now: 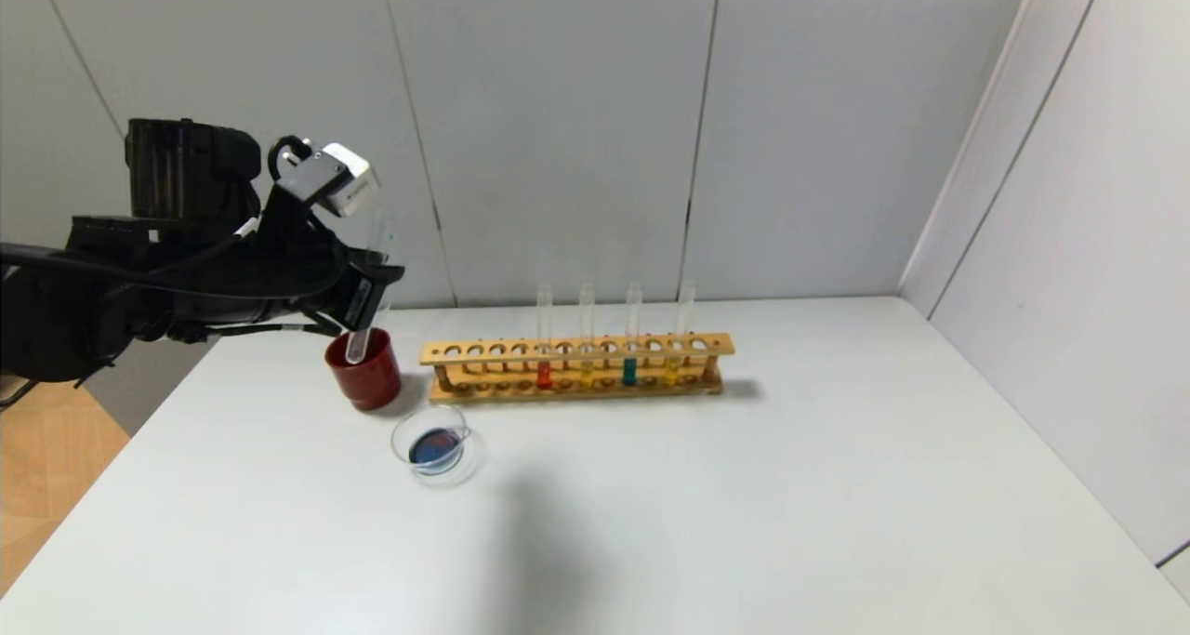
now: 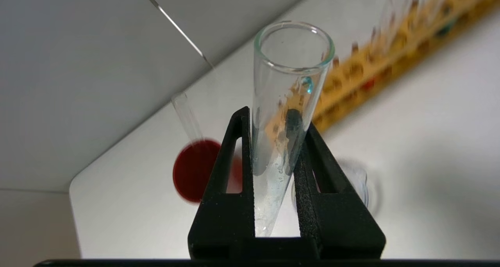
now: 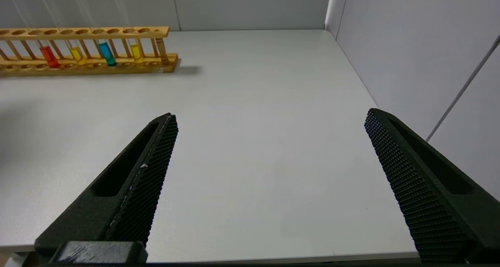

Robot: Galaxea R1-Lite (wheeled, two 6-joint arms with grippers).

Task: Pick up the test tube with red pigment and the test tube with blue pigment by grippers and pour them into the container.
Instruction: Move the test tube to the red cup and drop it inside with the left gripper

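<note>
My left gripper (image 1: 372,286) (image 2: 275,118) is shut on an upright, nearly empty test tube (image 2: 291,63) with a teal droplet near its mouth. It hangs over the dark red cup (image 1: 364,375). The container (image 1: 465,468) (image 2: 361,181), a low glass dish in front of the cup, holds dark blue and red liquid. A test tube with red pigment (image 1: 544,351) (image 3: 49,56) and a test tube with blue pigment (image 1: 630,347) (image 3: 106,52) stand in the wooden rack (image 1: 576,349). My right gripper (image 3: 269,116) is open over bare table, out of the head view.
Two yellow-liquid tubes (image 1: 587,347) (image 1: 679,342) share the rack. Another clear tube (image 2: 187,114) leans inside the red cup (image 2: 195,169). Grey walls close off the back and right of the white table (image 1: 837,486); its left edge drops off beside the cup.
</note>
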